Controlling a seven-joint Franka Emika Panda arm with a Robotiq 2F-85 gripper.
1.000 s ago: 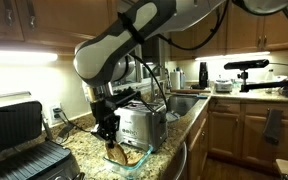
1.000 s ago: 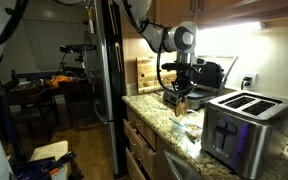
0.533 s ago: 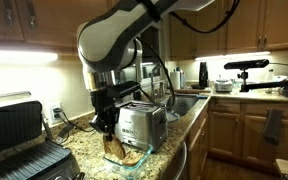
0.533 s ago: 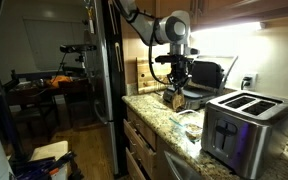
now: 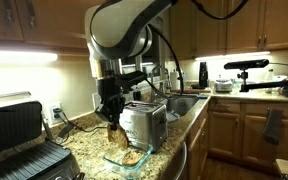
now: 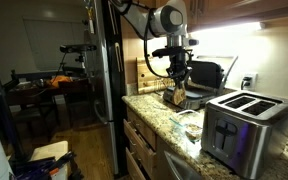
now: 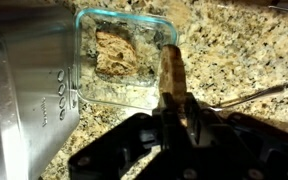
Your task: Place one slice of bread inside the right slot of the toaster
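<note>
My gripper (image 5: 112, 112) is shut on a slice of bread (image 7: 170, 72) and holds it edge-on in the air above the counter. The slice also shows in both exterior views (image 5: 114, 126) (image 6: 179, 97). The brushed-steel toaster (image 5: 144, 124) stands just beside it; in an exterior view the toaster (image 6: 245, 128) is to the right with two dark slots on top, and in the wrist view its side (image 7: 24, 95) fills the left. A glass container (image 7: 124, 58) with more bread (image 7: 116, 60) lies on the counter below the gripper.
A black-and-grey grill press (image 5: 19, 140) stands at the counter's left end. A sink (image 5: 184, 103) and bottles (image 5: 202, 74) lie beyond the toaster. A wooden board (image 6: 147, 72) leans at the wall. A cable (image 7: 246, 95) runs over the granite.
My gripper has risen from the glass container with the slice of bread held in it and shifted a little toward the toaster. The toaster and container have not moved.
</note>
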